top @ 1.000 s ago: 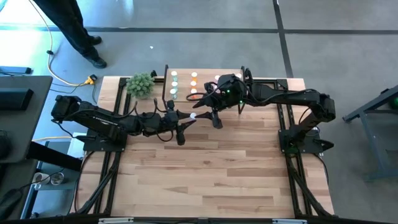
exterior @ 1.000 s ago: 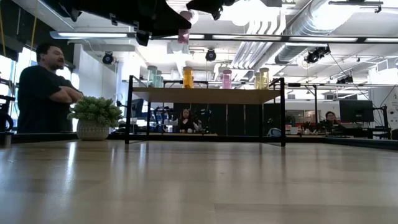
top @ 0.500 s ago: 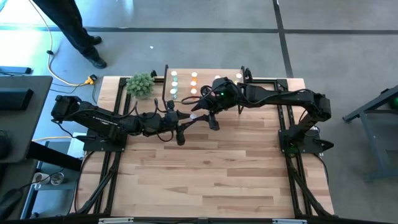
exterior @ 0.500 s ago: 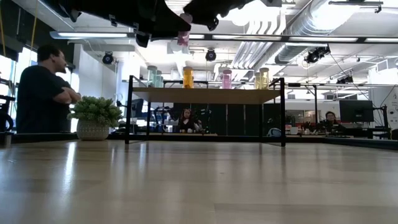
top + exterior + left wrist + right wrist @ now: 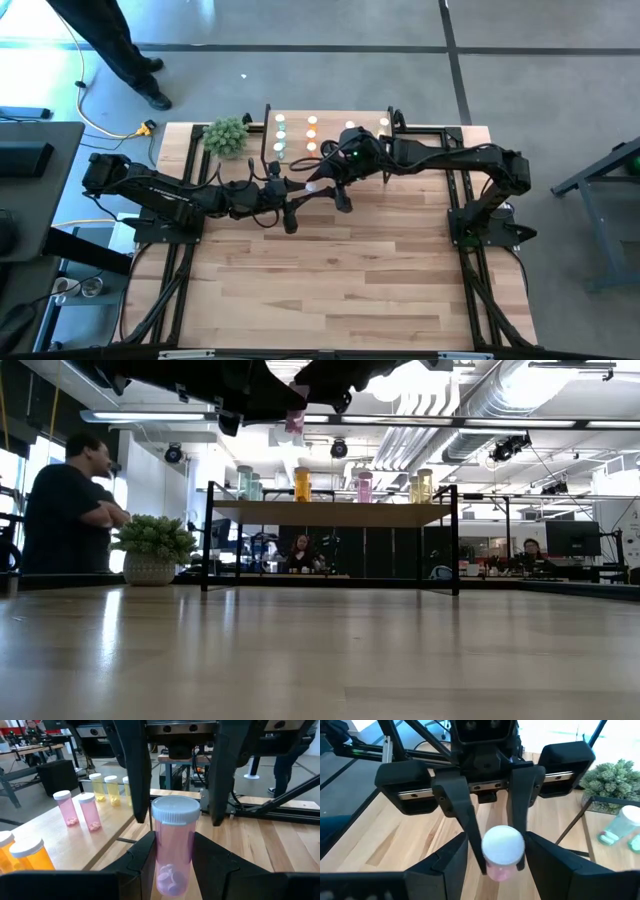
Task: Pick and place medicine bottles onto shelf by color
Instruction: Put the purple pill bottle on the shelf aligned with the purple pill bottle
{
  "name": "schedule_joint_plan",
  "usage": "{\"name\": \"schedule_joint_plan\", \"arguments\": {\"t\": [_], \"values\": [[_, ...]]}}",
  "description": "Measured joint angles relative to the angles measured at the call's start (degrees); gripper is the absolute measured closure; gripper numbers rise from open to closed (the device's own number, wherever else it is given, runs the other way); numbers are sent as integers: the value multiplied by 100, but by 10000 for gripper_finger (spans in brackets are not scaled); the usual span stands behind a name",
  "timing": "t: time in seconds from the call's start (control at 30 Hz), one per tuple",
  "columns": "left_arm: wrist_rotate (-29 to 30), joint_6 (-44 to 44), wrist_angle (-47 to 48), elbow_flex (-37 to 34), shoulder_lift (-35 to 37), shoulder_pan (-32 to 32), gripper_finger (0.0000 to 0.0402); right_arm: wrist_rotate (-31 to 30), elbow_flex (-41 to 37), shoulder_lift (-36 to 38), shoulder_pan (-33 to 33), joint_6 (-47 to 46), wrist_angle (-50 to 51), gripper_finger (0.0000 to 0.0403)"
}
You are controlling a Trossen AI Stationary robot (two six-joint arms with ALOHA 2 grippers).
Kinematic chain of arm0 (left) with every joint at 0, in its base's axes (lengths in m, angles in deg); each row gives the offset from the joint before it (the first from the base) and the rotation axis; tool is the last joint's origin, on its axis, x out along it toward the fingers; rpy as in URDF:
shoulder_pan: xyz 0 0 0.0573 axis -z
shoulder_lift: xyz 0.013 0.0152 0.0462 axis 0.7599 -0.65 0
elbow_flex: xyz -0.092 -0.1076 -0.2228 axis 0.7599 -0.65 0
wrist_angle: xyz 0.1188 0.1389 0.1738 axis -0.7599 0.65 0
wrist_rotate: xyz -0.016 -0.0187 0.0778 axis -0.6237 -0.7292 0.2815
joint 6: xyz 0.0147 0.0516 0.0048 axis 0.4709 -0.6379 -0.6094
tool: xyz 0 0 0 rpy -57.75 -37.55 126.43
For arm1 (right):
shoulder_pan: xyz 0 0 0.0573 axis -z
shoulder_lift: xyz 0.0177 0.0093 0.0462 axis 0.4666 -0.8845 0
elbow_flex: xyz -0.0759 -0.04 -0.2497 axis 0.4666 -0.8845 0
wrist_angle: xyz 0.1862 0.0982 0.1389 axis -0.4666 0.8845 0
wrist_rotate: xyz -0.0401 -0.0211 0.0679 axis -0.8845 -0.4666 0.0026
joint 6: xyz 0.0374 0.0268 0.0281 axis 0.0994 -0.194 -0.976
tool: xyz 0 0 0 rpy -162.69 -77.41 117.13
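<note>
While your left gripper (image 5: 172,865) clamps the pink bottle (image 5: 174,847) upright just above centre frame in the high view, your right gripper (image 5: 492,857) brackets its white cap (image 5: 503,844), fingers spread and not yet gripping. The shelf (image 5: 330,135) lies just above, so you will likely hand off to the nearer right arm.

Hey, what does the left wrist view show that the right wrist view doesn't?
Only the left wrist view: pink bottles, yellow bottles and orange bottles standing on the shelf. Only the right wrist view: the green plant and a green bottle. Both: the held pink bottle, gripped by the left tool, with the right tool open around its white cap.
</note>
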Motion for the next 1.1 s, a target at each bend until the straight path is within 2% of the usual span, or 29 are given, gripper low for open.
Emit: {"name": "schedule_joint_plan", "arguments": {"t": [0.37, 0.57, 0.83, 1.1], "values": [[12, -10, 10, 0, 2, 0, 296, 82, -4, -109, -7, 4, -19, 220], [15, -1, 50, 0, 3, 0, 296, 82, -4, -109, -7, 2, -12, 245], [14, -9, 104, 0, 4, 0, 296, 80, -4, -109, 1, -13, -10, 256], [15, -12, 107, 0, 4, 0, 296, 79, -2, -109, 1, -59, -8, 290]]}}
